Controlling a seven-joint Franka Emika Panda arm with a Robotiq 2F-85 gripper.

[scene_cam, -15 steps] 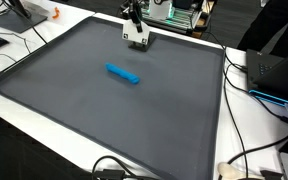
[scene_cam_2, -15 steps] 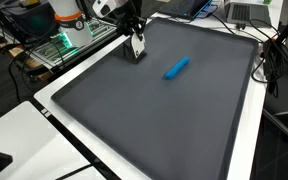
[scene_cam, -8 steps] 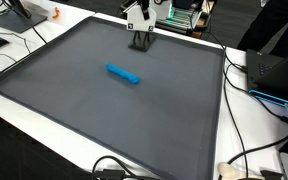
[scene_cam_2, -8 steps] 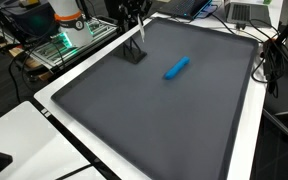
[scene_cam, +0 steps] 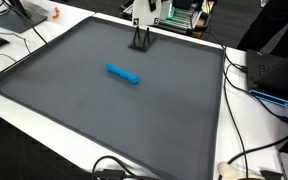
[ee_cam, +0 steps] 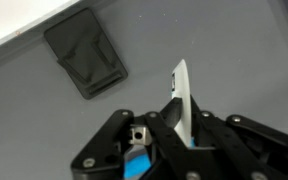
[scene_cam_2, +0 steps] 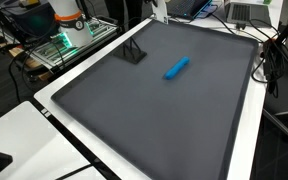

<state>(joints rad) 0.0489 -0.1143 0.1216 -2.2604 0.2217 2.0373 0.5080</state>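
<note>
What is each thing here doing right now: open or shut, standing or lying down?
mat: spread flat on the table.
gripper: shut on the white card, up in the air.
white card: pinched edge-on between the fingers, off the mat.
black stand: standing on the mat, empty.
blue marker: lying flat on the mat, untouched.

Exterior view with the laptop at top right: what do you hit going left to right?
green-lit electronics → black stand → blue bar → laptop
</note>
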